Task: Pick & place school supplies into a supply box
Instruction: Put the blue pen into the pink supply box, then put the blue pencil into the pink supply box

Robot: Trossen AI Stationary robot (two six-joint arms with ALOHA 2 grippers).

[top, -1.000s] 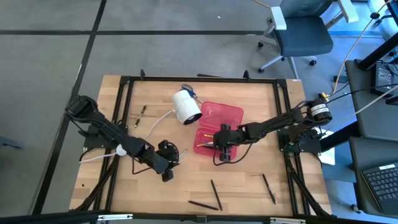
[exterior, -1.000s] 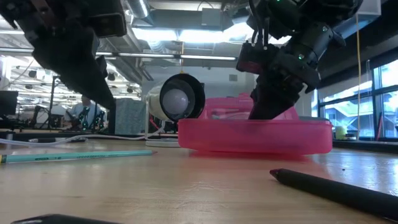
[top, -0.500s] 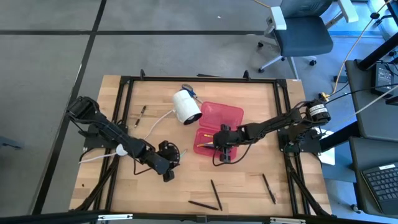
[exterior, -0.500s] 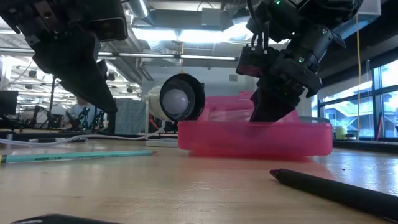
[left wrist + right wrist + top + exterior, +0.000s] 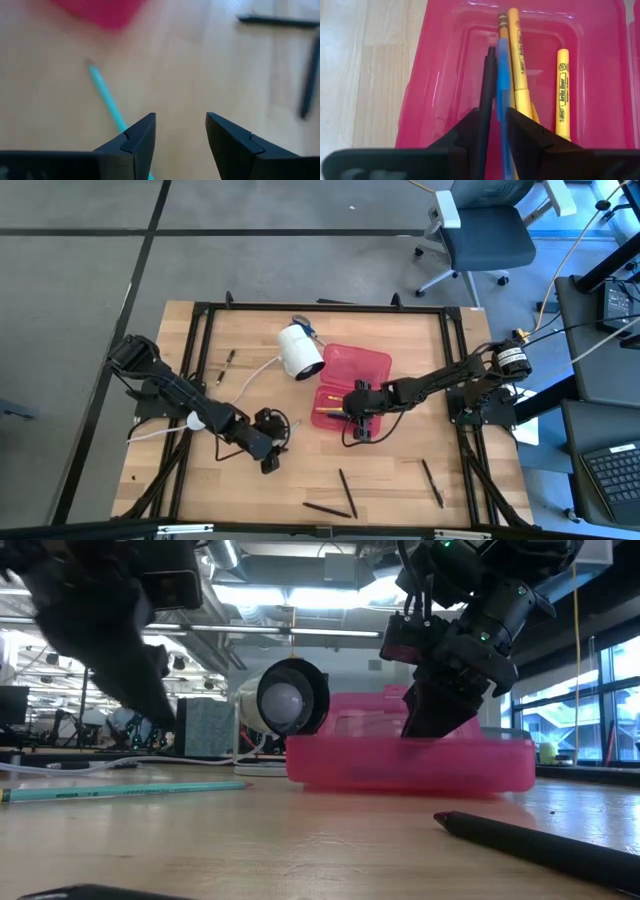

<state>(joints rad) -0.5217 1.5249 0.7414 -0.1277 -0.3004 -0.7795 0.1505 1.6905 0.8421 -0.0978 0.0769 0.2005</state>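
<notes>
The red supply box (image 5: 345, 408) lies open, its lid (image 5: 358, 363) toward the far edge. Its tray (image 5: 600, 75) holds yellow pens (image 5: 562, 95), a blue pen (image 5: 502, 85) and a black pen (image 5: 488, 85). My right gripper (image 5: 499, 122) hangs over the tray (image 5: 410, 760), pointing toward the table's left, its fingers a narrow gap apart over the black and blue pens. My left gripper (image 5: 180, 127) is open above the bare wood, left of the box (image 5: 280, 428). A pale green pencil (image 5: 107, 102) lies flat on the table just beyond its fingers (image 5: 125, 790). My right gripper stands with its fingers (image 5: 470, 130) close beside the black pen and the blue pen in the tray. The blue pen shows through the gap, and the black pen runs in under one finger. I cannot tell whether the fingers touch either pen.
A white cylinder (image 5: 300, 352) with a white cable stands at the box's far-left corner. Black pens lie near the near edge (image 5: 345, 492) (image 5: 325, 508) (image 5: 432, 482), one close to the low camera (image 5: 540, 845). A short pen (image 5: 228, 360) lies on the far left.
My right gripper has sunk a little toward the box's tray and then held still. My left gripper has shifted slightly above the pale green pencil and shows blurred in the low view.
</notes>
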